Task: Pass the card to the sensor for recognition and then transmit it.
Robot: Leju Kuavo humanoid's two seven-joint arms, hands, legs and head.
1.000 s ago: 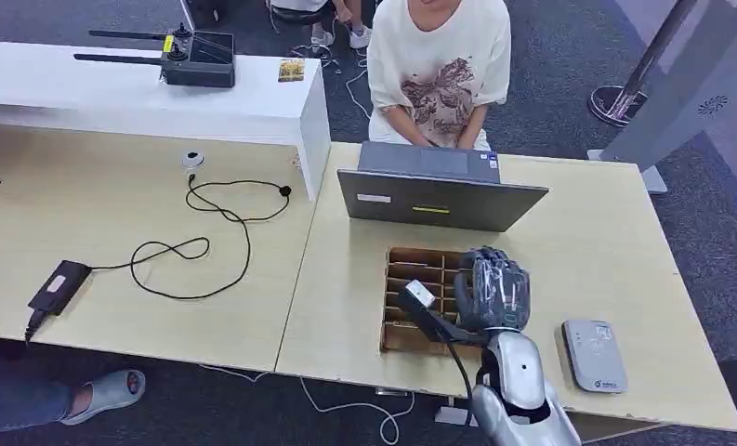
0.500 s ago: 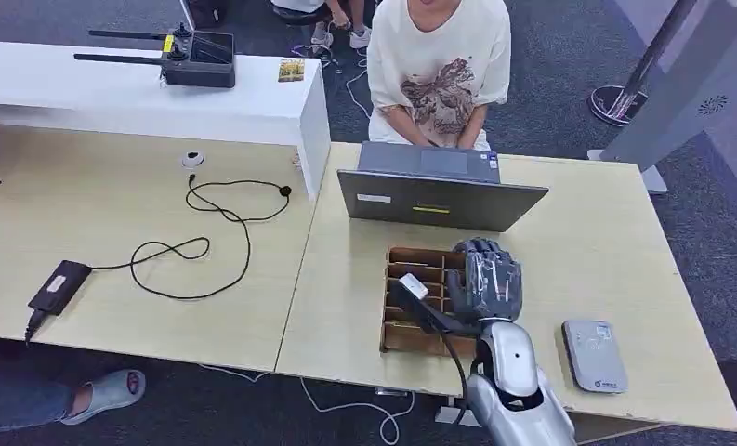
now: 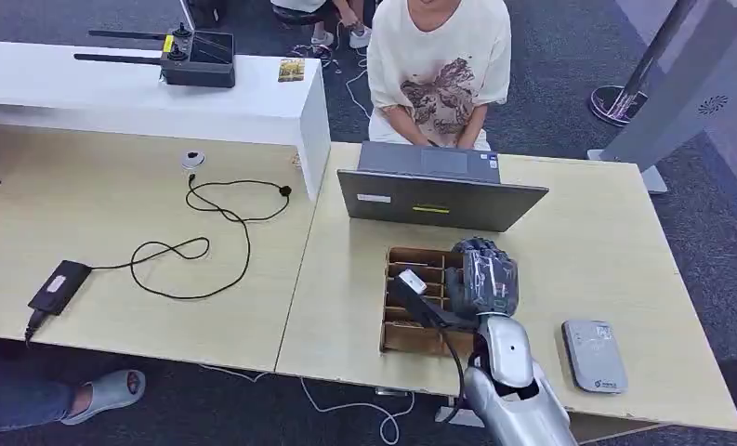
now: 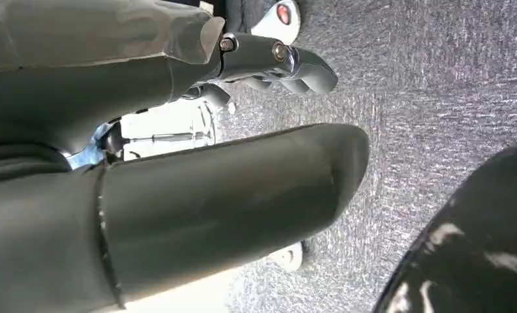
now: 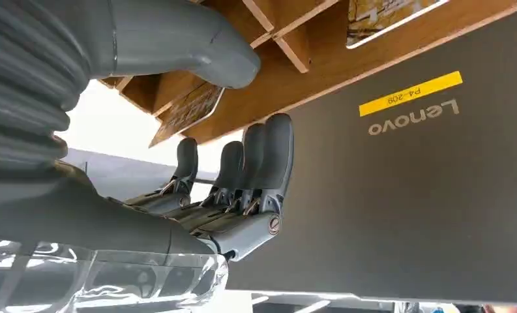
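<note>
1. The right robot hand (image 3: 483,279) hangs over the wooden box (image 3: 418,299) on the bench (image 3: 606,251), fingers (image 5: 268,156) apart around nothing.
2. A card (image 5: 189,112) stands in a slot of the box, just beside the thumb.
3. The sensor (image 3: 595,355) lies well to the right.
4. The left robot hand (image 4: 177,189) hangs over carpet; its grip cannot be told.

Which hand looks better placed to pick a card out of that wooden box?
The right hand: it hovers over the wooden divider box, fingers apart near a card. The left hand hangs toward the carpet.
</note>
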